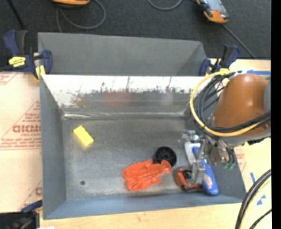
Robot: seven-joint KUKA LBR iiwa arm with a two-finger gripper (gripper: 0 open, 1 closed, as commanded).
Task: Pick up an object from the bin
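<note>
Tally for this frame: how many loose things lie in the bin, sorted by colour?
Yellow: 1, block at the left.
Black: 1, round piece.
Orange: 1, crinkled thing.
Red: 1, small piece beside the gripper.
Blue: 1, long thing, partly hidden by the arm.
Total: 5.

the end effector (196,174) covers part of a small red thing (182,178), perhaps a clip.

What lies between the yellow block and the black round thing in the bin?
Nothing: in the camera view, bare bin floor alone lies between the yellow block and the black round thing.
</note>
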